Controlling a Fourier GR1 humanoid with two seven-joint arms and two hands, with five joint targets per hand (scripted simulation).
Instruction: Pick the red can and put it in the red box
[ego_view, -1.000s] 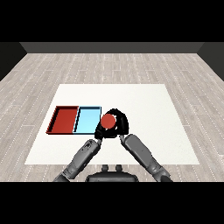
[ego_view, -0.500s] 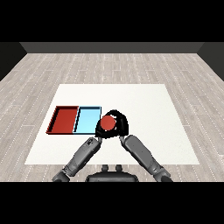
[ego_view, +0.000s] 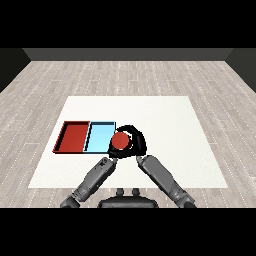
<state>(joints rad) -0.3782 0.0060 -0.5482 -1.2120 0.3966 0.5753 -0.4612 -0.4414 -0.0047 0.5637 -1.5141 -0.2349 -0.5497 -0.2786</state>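
The red can (ego_view: 120, 141) is lifted above the table, its round top facing me, at the right edge of the light blue tray (ego_view: 99, 137). My right hand (ego_view: 137, 142) is loosening round the can, black fingers curled round its right side. The red tray (ego_view: 73, 137) lies left of the blue one, with nothing in it. My left hand (ego_view: 112, 154) sits low just under the can at the blue tray's near right corner; its fingers are mostly hidden.
Both trays lie side by side on the left half of the white table (ego_view: 170, 120). My two grey forearms come in from the bottom, meeting near the can. A wooden floor surrounds the table.
The red can has shifted a little to the left, away from my right hand, from beside the blue tray to over its right edge. The left arm has barely moved.
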